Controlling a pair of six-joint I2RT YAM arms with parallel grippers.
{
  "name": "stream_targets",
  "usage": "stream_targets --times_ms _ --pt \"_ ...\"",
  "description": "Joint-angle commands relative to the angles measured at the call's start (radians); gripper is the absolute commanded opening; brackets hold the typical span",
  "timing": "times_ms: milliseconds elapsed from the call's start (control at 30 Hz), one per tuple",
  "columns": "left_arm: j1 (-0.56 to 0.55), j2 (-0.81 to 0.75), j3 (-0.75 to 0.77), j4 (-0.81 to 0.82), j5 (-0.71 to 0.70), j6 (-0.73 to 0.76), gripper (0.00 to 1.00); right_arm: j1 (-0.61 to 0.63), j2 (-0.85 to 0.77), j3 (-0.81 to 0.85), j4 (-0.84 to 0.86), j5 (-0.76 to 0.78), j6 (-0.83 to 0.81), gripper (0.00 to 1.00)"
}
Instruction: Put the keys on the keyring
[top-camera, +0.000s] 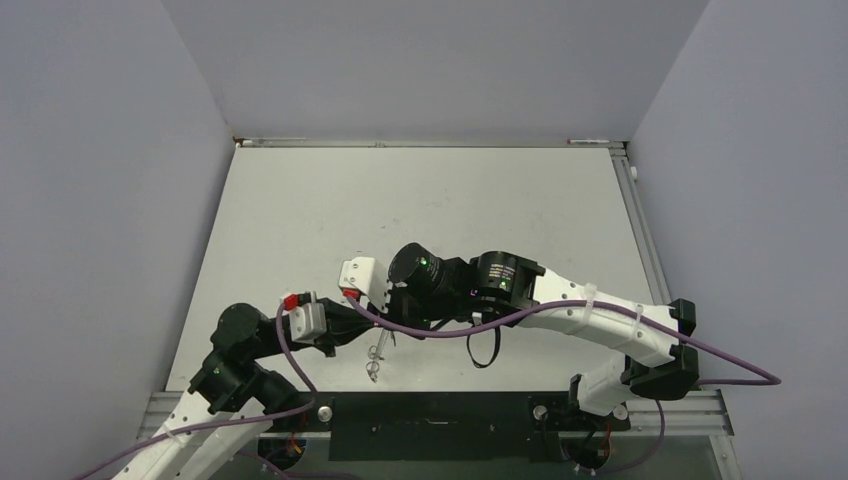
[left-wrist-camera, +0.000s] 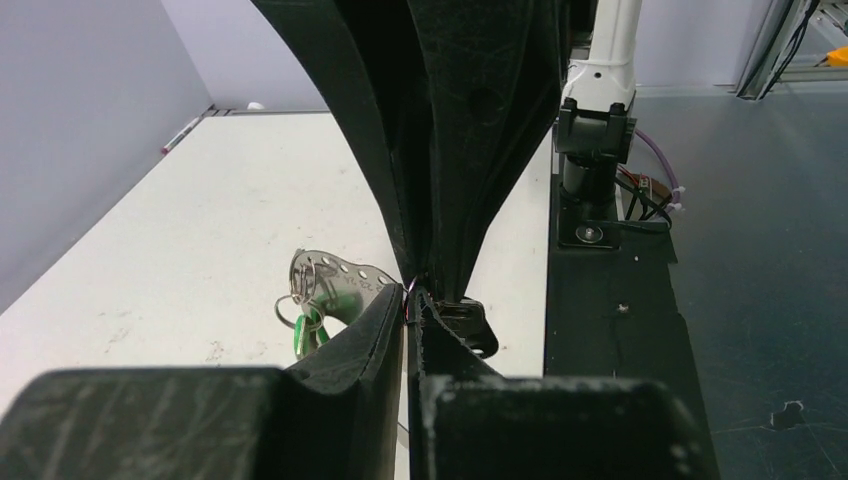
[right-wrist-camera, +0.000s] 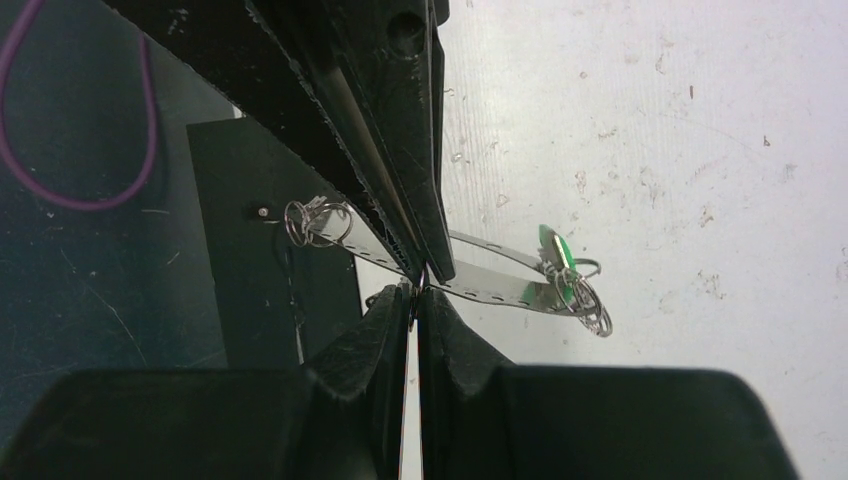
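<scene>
A flat perforated metal strip is pinched between the tips of my right gripper (right-wrist-camera: 414, 296), which is shut on it. My left gripper (left-wrist-camera: 411, 296) comes at it from the opposite side and is shut too, with a sliver of the same strip (left-wrist-camera: 408, 288) at its tips. The two grippers meet tip to tip above the table's near edge, the left gripper (top-camera: 375, 328) and the right gripper (top-camera: 386, 312). The flat silvery perforated strip sticks out beside the tips with small rings and a green tag (right-wrist-camera: 556, 256). The strip (left-wrist-camera: 335, 278) also shows from the left wrist.
A black base plate (top-camera: 430, 425) runs along the near table edge under the grippers. A purple cable (top-camera: 440, 325) and a black strap loop (top-camera: 486, 352) hang from the right arm. A marker pen (left-wrist-camera: 180, 133) lies by the wall. Grey walls enclose the white table (top-camera: 430, 200).
</scene>
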Motion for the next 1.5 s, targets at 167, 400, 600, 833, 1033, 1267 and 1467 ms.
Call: stream_targets --times_ms 167,400,600,833,1033,1267,1467 --pt "0.035 -0.102 -0.004 0.080 -0.033 -0.066 0.00 0.018 -0.136 -0.051 0.228 0.047 0.040 0.20" --pt "0.076 -0.166 -0.036 0.192 -0.037 -0.178 0.00 0.017 -0.228 -0.151 0.386 0.069 0.071 0.45" --pt "0.079 -0.205 -0.061 0.269 -0.078 -0.276 0.00 0.017 -0.327 -0.258 0.523 0.054 0.063 0.43" --pt "0.079 -0.235 -0.074 0.291 -0.116 -0.299 0.00 0.018 -0.357 -0.378 0.603 0.024 0.019 0.43" --pt "0.079 -0.240 -0.072 0.273 -0.126 -0.285 0.00 0.018 -0.381 -0.506 0.724 -0.014 -0.003 0.52" --pt "0.079 -0.237 -0.072 0.277 -0.122 -0.288 0.00 0.007 -0.361 -0.531 0.805 -0.060 -0.043 0.57" --pt "0.079 -0.242 -0.072 0.278 -0.120 -0.288 0.00 -0.010 -0.336 -0.506 0.822 -0.080 -0.061 0.56"
